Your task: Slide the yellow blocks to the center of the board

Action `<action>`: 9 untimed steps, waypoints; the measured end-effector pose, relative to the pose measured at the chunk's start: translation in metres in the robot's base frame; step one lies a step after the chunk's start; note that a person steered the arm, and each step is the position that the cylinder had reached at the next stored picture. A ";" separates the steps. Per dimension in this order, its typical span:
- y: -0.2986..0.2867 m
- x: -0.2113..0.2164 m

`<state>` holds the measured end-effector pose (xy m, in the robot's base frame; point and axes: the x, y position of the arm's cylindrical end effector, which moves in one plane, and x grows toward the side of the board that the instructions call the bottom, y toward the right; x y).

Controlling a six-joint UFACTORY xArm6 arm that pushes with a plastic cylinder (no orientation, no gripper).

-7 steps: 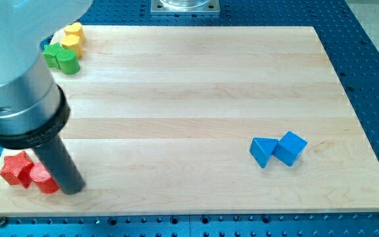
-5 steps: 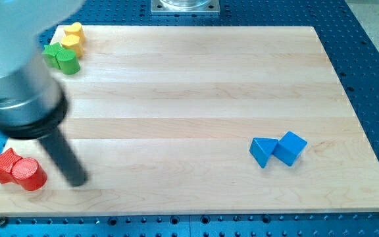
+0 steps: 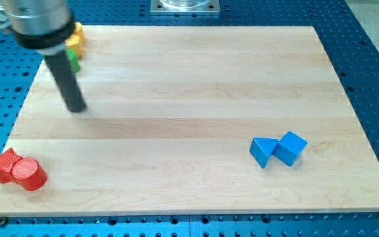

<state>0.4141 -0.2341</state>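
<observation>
The yellow blocks [image 3: 77, 37] sit at the board's top left corner, partly hidden behind the arm. A sliver of a green block [image 3: 75, 62] shows just below them, at the rod's right edge. My tip [image 3: 76, 108] rests on the board below these blocks, a short way down from the green one and apart from it.
A red star [image 3: 4, 164] and a red cylinder [image 3: 29, 174] lie touching at the bottom left corner. A blue triangular block [image 3: 262, 151] and a blue cube [image 3: 290, 148] lie touching at the lower right. The wooden board [image 3: 196, 99] lies on a blue perforated table.
My tip has moved up the board's left side, from beside the red blocks to just below the green and yellow ones. The red blocks shifted left earlier and now lie still.
</observation>
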 end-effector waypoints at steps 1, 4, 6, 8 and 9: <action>-0.068 -0.033; -0.061 -0.209; 0.045 -0.123; 0.044 -0.173; -0.027 -0.195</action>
<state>0.2188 -0.2610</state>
